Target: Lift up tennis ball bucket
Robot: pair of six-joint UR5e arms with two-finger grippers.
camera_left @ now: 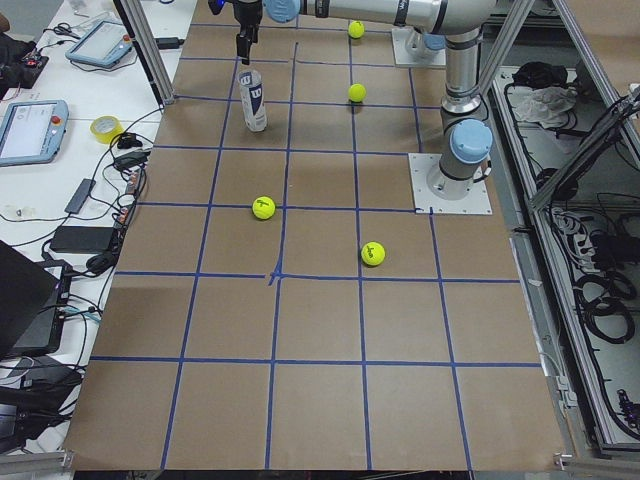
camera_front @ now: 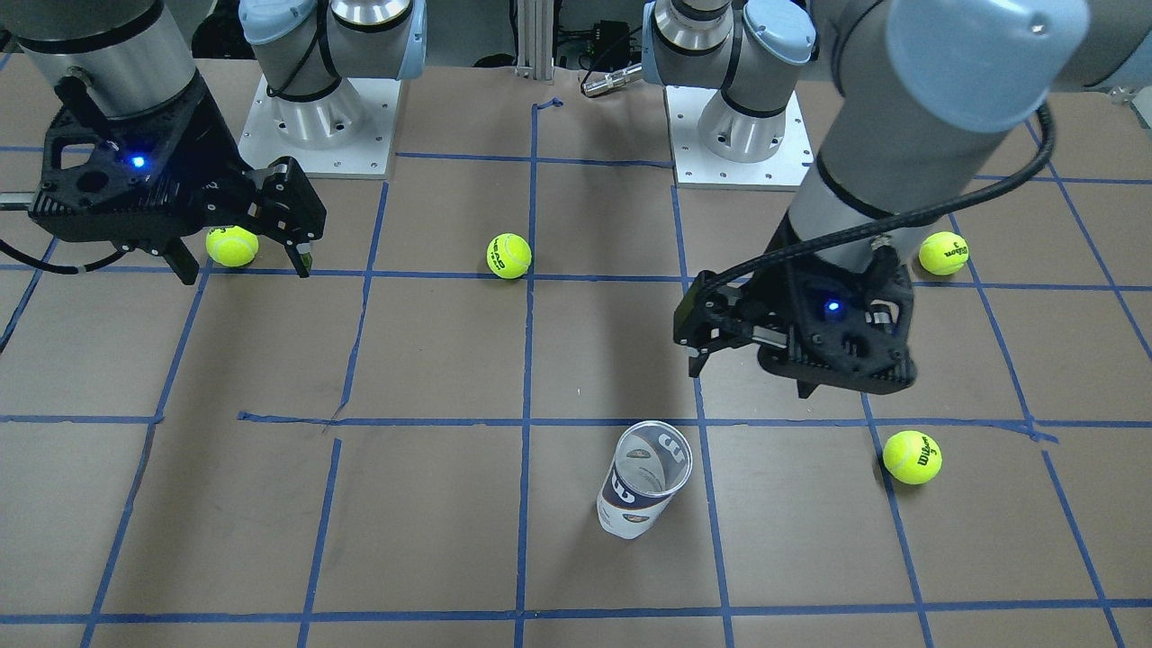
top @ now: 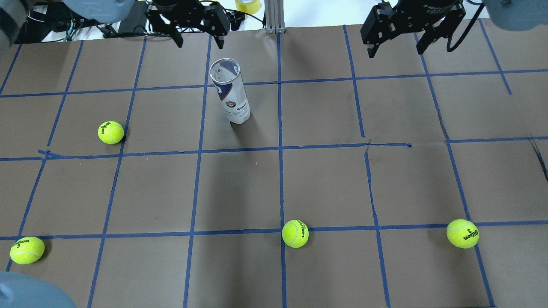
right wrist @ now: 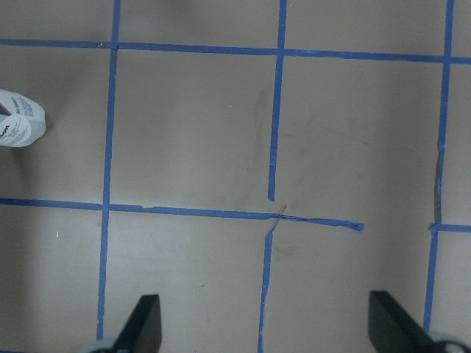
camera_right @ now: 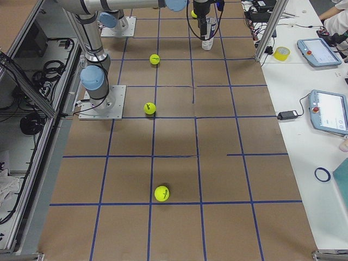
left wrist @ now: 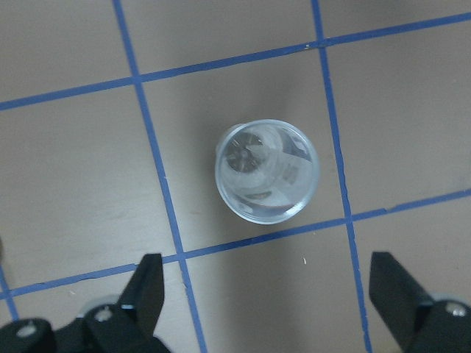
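Note:
The tennis ball bucket (top: 231,94) is a clear can with a navy-and-white label. It stands upright and empty on the brown table, also in the front view (camera_front: 643,481). My left gripper (top: 199,42) is open and hangs above it, clear of the rim. In the left wrist view the bucket's open mouth (left wrist: 266,170) lies just ahead of the gap between the open fingers (left wrist: 147,294). My right gripper (top: 396,51) is open and empty, well to the bucket's right. The bucket's base shows at the left edge of the right wrist view (right wrist: 18,126).
Several yellow-green tennis balls lie on the table: one left of the bucket (top: 111,132), one at the near left (top: 27,250), one near the middle (top: 295,233), one at the near right (top: 462,233). Blue tape lines grid the surface.

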